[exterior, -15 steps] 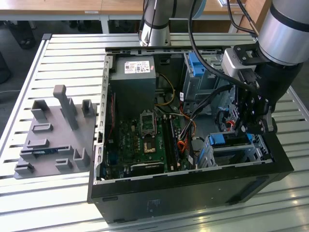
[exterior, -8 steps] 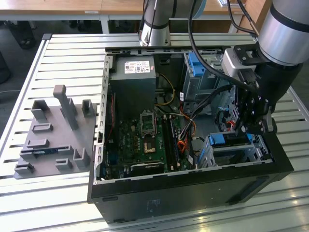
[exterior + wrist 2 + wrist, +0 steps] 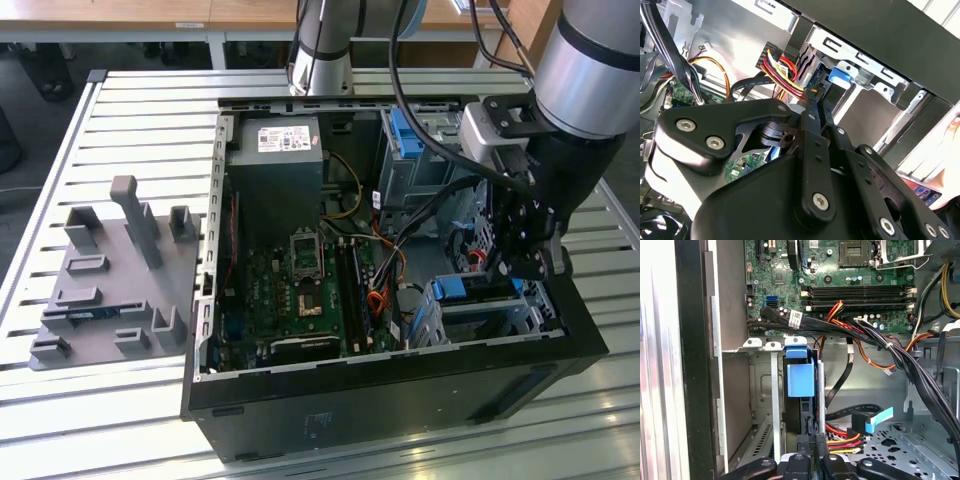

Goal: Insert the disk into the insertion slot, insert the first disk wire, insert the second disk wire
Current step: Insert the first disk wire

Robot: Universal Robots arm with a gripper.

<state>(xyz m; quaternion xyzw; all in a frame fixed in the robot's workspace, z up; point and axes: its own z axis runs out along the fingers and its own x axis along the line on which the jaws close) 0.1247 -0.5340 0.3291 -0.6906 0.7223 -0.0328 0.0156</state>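
Observation:
The disk [image 3: 470,288] in its blue carrier [image 3: 800,377] sits inside the insertion slot [image 3: 500,318], the low perforated metal cage at the case's front corner on the exterior view's right. In the first wrist view I look along its dark edge [image 3: 801,410] between the cage rails [image 3: 771,390]. My gripper [image 3: 520,270] reaches down into the case just behind the disk. Its fingers are shut on a black connector with red, yellow and black wires [image 3: 842,440], the disk wire [image 3: 785,70], held at the disk's rear end [image 3: 815,97]. A second black cable with a blue tab [image 3: 877,420] lies loose nearby.
The motherboard [image 3: 300,290] and the power supply [image 3: 275,160] fill the case's middle and back. A taller grey cage with a blue latch [image 3: 408,135] stands behind my arm. Black cable bundles [image 3: 875,335] cross above the slot. A grey fixture plate [image 3: 110,280] lies outside the case, on the exterior view's left.

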